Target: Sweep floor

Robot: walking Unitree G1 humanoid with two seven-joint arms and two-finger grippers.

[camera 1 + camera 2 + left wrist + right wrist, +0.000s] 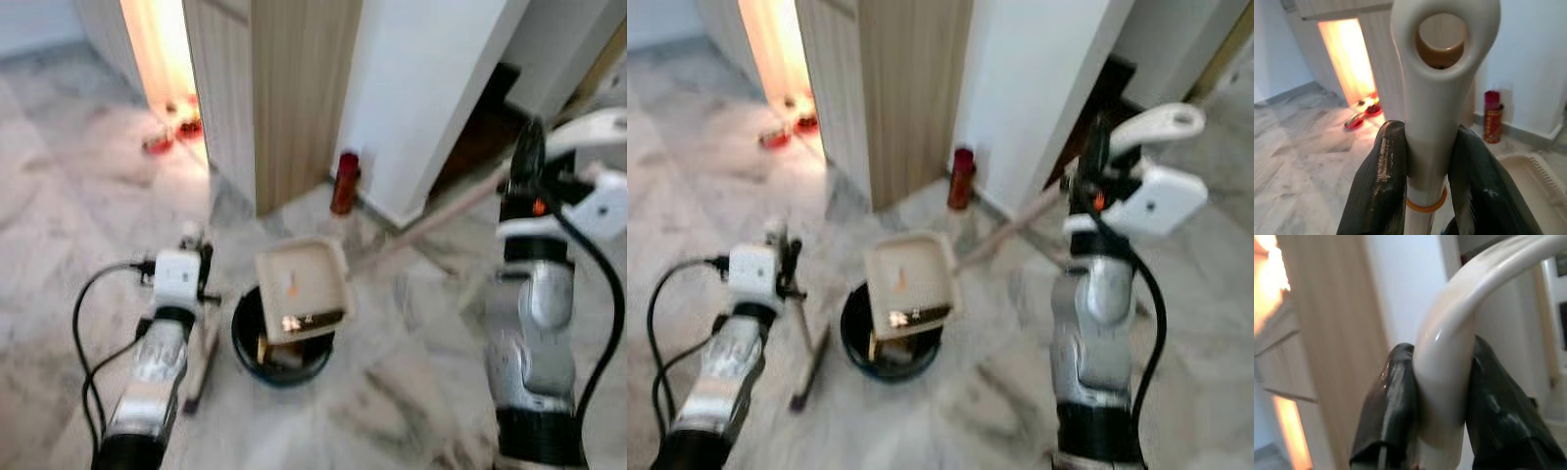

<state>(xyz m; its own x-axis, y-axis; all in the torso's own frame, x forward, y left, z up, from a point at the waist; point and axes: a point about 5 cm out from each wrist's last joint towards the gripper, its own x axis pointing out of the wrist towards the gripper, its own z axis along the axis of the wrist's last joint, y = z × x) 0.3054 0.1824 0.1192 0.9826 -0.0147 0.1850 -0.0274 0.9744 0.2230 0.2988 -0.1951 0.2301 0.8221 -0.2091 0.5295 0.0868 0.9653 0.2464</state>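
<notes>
At the lower centre of your left wrist view, the left gripper point(1427, 181) has both black fingers point(1383, 181) clamped around a cream plastic handle with a round hanging hole at its end point(1442, 73); an orange band rings the shaft just below the pinch. You see the same gripper at the lower left of the left eye view point(193, 257), with a thin cream stick running down from it to the grey-white marble floor point(392, 392).

At the upper right of the left eye view, the right gripper point(529, 162) is likewise closed, its fingers point(1393, 401) squeezing a curved cream tube handle point(1449, 357). From there a long pale pole point(431, 220) slants down toward the middle of the frame and meets the cream square dustpan point(302, 289), which sits tilted over a round black bin point(250, 343) on the floor, bits of debris lying in the pan.

Behind the dustpan, above centre, a red cylindrical can point(344, 182) stands on the floor between a light wooden panel point(294, 88) and a white wall point(431, 88). At the upper left, warm light spills through a gap, with small red items point(171, 135) on the floor there.
</notes>
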